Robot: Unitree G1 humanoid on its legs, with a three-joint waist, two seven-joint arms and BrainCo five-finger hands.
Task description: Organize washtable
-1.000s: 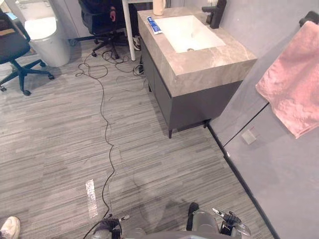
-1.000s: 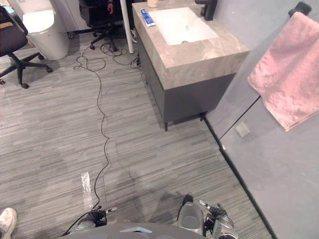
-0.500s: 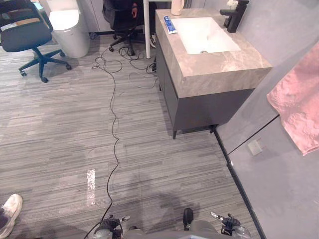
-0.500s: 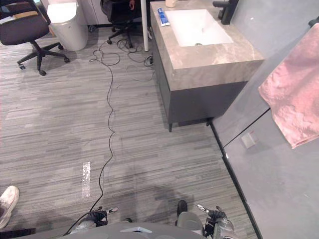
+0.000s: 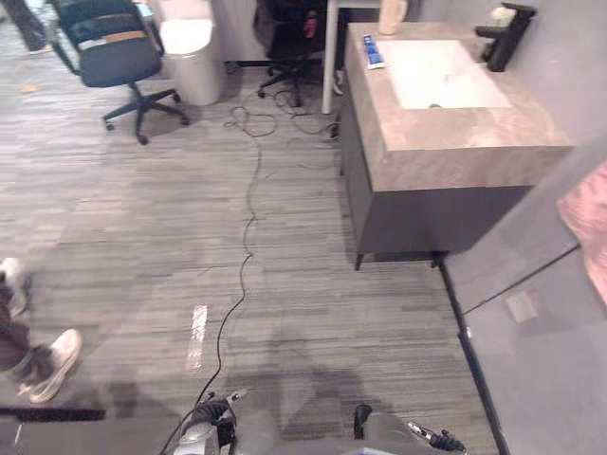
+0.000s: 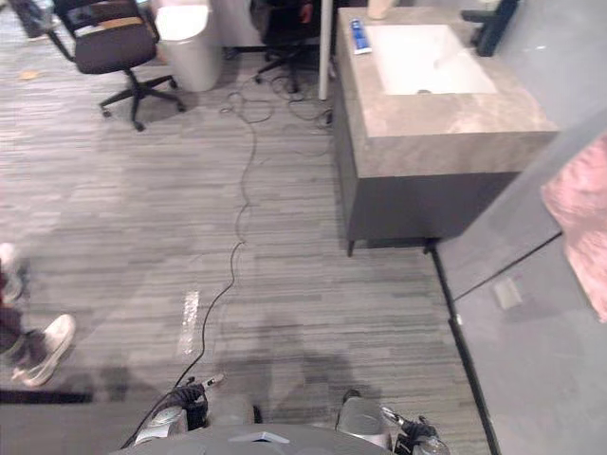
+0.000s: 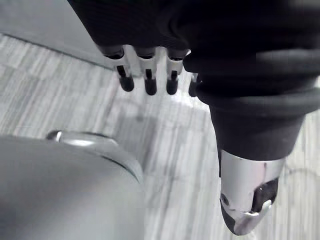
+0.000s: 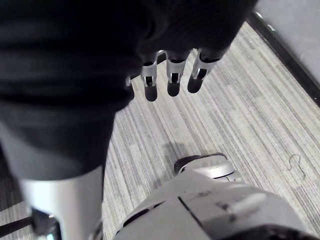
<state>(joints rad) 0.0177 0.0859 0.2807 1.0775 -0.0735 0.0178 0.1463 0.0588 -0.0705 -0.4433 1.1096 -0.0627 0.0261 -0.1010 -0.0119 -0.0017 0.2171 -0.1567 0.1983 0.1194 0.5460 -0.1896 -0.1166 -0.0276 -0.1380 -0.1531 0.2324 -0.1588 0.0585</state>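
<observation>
The washtable (image 5: 465, 142) stands well ahead of the robot and off to its right, against the grey wall: one dark cabinet under one mottled stone top. One white basin (image 5: 441, 76) is sunk into that top, and one black tap (image 5: 500, 38) rises at the wall side of it. On the strip of stone along the basin's left edge lies one blue tube (image 5: 373, 52), flat, near the far end. One pale beige container (image 5: 391, 14) stands upright at the far corner, just beyond the tube; I cannot tell what it is. One pink towel (image 6: 580, 218) hangs on the wall nearer the robot, well apart from the cabinet.

Both of the robot's hands hang low by its sides, far from the washtable. The left hand (image 7: 147, 65) has its fingers straight and loose, pointing at the striped floor, with nothing in them. The right hand (image 8: 172, 75) is the same: fingers relaxed, nothing grasped, floor beneath.

Across the room there are two office chairs, one (image 5: 114, 52) with a dark blue seat at the far left and one black one (image 5: 289, 28) farther back. Between them stands one white toilet (image 5: 193, 52). One white post (image 5: 331, 57) rises just beside the washtable's far left corner. At the left a person stands, two pale shoes (image 5: 57, 360) showing.
</observation>
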